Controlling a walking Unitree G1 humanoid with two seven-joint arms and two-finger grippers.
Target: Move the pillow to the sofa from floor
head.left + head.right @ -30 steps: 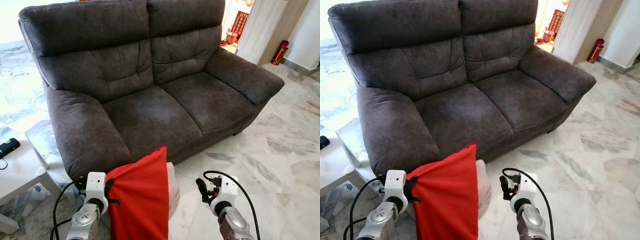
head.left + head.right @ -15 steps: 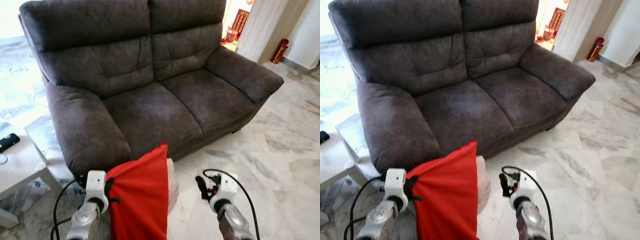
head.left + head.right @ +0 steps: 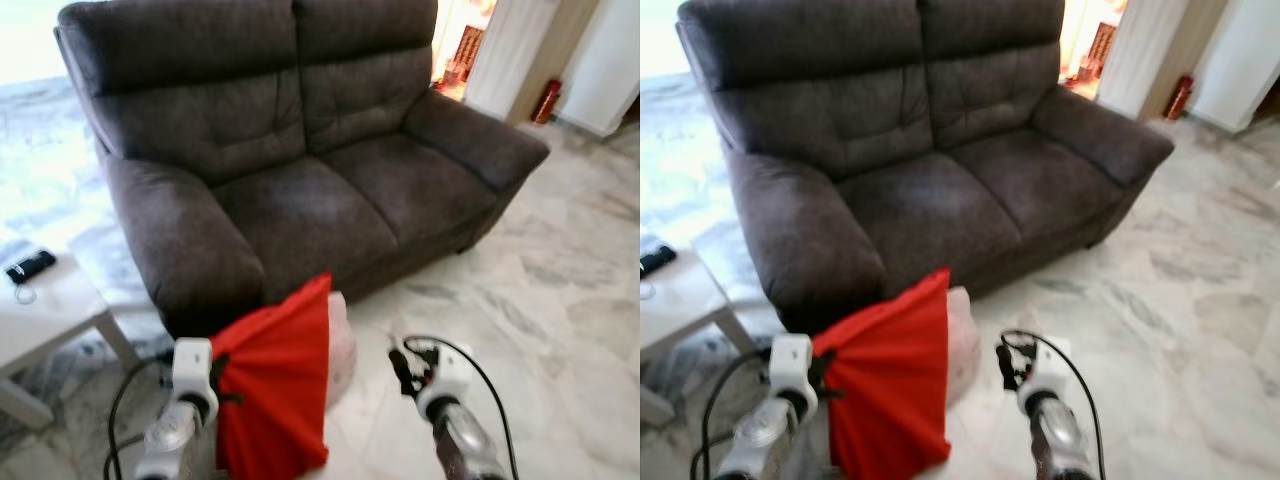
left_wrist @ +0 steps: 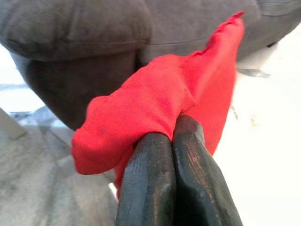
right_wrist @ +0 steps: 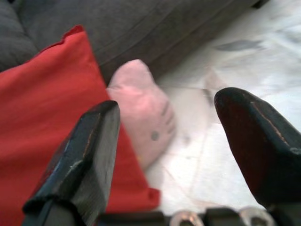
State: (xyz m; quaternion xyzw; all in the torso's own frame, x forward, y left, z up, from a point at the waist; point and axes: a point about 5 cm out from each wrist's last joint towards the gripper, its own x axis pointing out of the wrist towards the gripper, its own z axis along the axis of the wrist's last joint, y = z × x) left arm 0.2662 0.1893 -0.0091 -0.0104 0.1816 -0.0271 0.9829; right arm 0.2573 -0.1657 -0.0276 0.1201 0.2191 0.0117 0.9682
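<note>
A red pillow (image 3: pixel 275 385) hangs in front of me, low and left of centre, before the dark grey two-seat sofa (image 3: pixel 300 210). My left gripper (image 4: pixel 171 141) is shut on a bunched corner of the red pillow (image 4: pixel 164 99), holding it up near the sofa's left armrest. My right gripper (image 3: pixel 400 368) is open beside the pillow, over the marble floor, with nothing between its fingers (image 5: pixel 82 160). The sofa's seat cushions are bare.
A pale pink plush toy (image 5: pixel 141 117) lies on the floor behind the red pillow, at the sofa's base. A white side table (image 3: pixel 45 315) with a small dark device (image 3: pixel 30 265) stands at the left. Marble floor (image 3: pixel 560 300) spreads to the right, with a doorway behind.
The whole view has shifted and blurred, so the camera moved; the sofa now looks a bit farther away. The pillow stays held in my left gripper and the right stays open.
</note>
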